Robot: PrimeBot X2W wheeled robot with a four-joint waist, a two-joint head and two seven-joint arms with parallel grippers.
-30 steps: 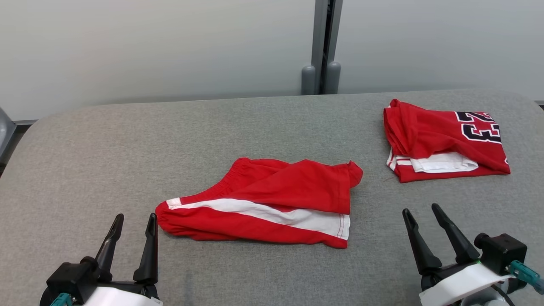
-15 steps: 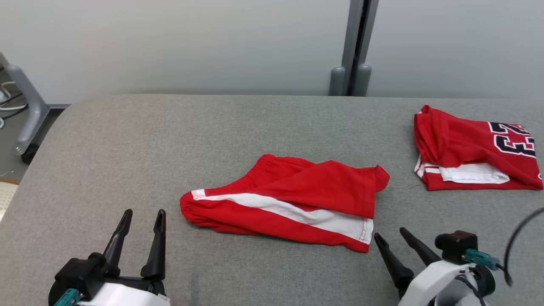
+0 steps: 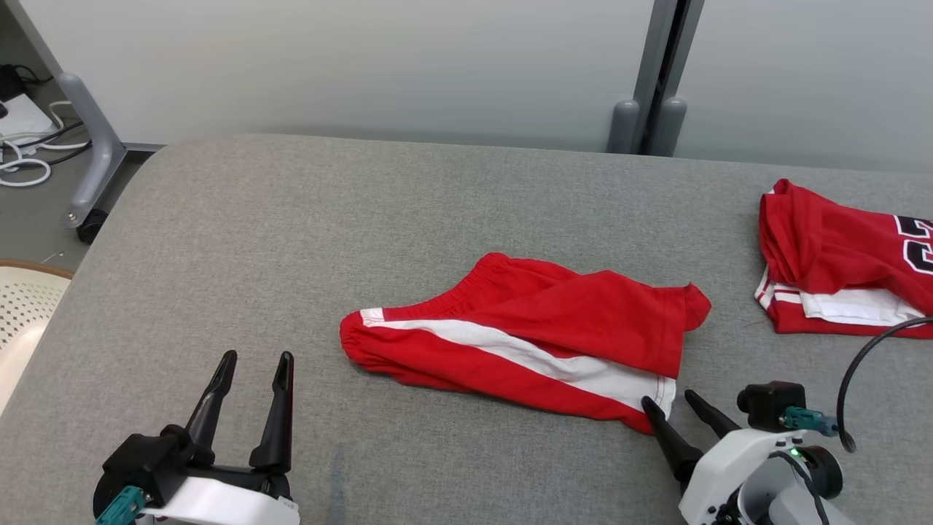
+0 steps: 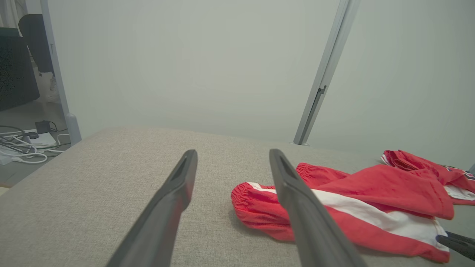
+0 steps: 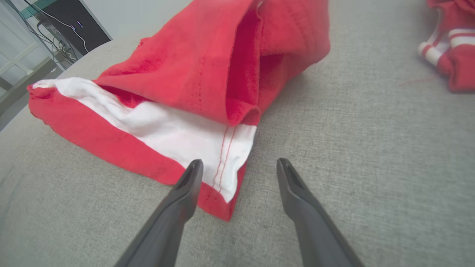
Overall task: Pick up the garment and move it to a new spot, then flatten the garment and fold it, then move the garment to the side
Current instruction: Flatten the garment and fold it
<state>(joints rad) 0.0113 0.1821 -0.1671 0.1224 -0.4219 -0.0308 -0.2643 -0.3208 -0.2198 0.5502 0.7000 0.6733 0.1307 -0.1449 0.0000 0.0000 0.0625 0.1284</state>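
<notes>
A grey fabric-topped table (image 3: 219,240) spans the scene, with pale wall panels (image 3: 364,65) behind it. Near the middle of the table lies the garment (image 3: 539,328) — red shorts with a white side stripe, loosely doubled over, waistband toward the robot's left and leg hem toward its right. Well apart from it, at the table's far right, sits a folded red jersey (image 3: 824,248) with black-and-white numerals. The right gripper (image 3: 667,398) is spread wide at the near right corner of the hem: in the right wrist view one finger is over the red-and-white corner, the other over bare table, nothing held — whether it touches the cloth I cannot tell. The left gripper (image 3: 258,356), equally wide and empty, hovers near the waistband end, apart from the cloth. A white perforated basket (image 3: 25,313) shows past the table's left edge.
</notes>
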